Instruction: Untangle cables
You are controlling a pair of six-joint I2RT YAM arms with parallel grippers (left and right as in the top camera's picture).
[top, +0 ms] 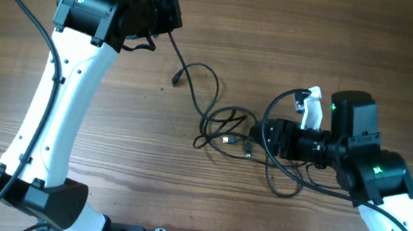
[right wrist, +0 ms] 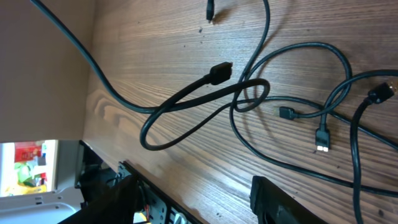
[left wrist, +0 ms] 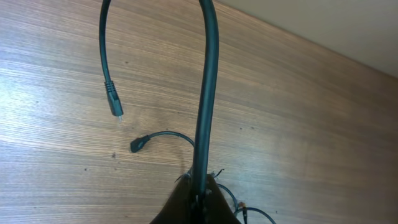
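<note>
Overhead, your cables (top: 221, 125) lie knotted on the counter (top: 137, 162); left pincer (left wrist: 199, 194) clamps one, right pincer (right wrist: 194, 186) gapes empty, so most untangling is left.

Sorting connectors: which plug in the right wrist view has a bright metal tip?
The plug right of centre; its tip is silvery, the others look black.

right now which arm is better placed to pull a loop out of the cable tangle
Right. The right gripper is open beside the tangled cables; the left gripper is shut on one cable, away from them.
</note>
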